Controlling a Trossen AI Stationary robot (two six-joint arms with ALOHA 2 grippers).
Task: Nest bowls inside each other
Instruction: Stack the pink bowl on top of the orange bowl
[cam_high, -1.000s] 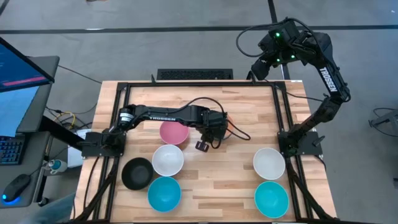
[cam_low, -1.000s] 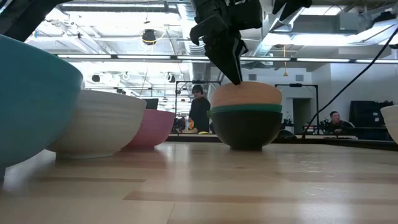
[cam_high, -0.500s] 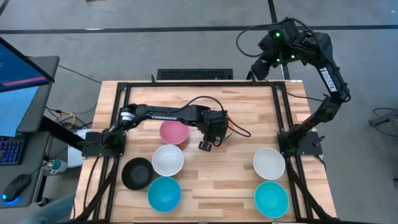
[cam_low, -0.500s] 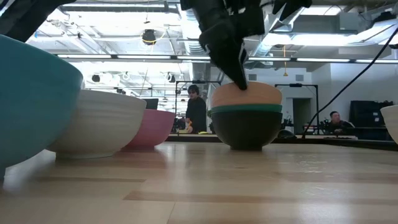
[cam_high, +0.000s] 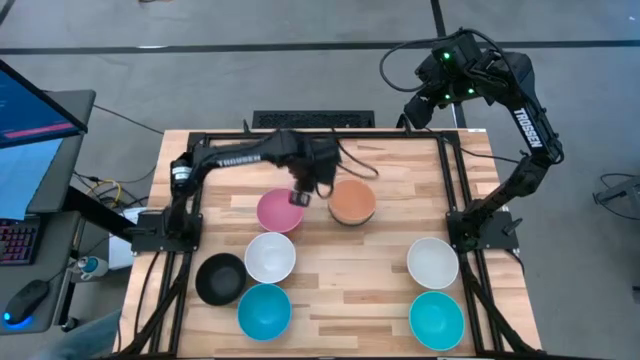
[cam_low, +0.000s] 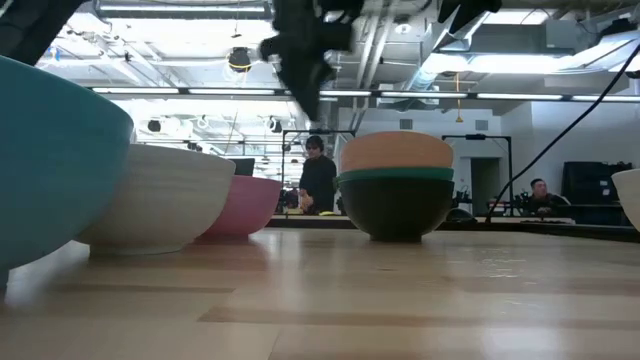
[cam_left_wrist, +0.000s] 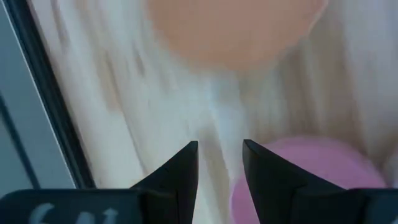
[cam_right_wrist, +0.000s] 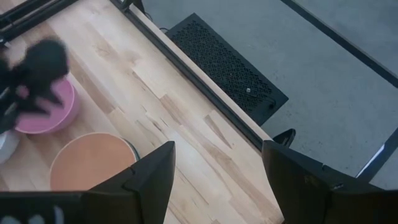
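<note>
We are hovering our left gripper (cam_high: 297, 197), fingers slightly parted and holding nothing, over the round pink plastic bowl (cam_high: 277, 212) just beside the orange-topped stack of bowls (cam_high: 352, 201), seemingly to nest it next.

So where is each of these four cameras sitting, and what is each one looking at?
High: above the table, straight down; both arms, orange bowl.
Low: table height, level across; the stack, left gripper above.
Left wrist: past its open fingers at the pink bowl.
Right wrist: raised, down past open fingers.
All four share the orange bowl.
</note>
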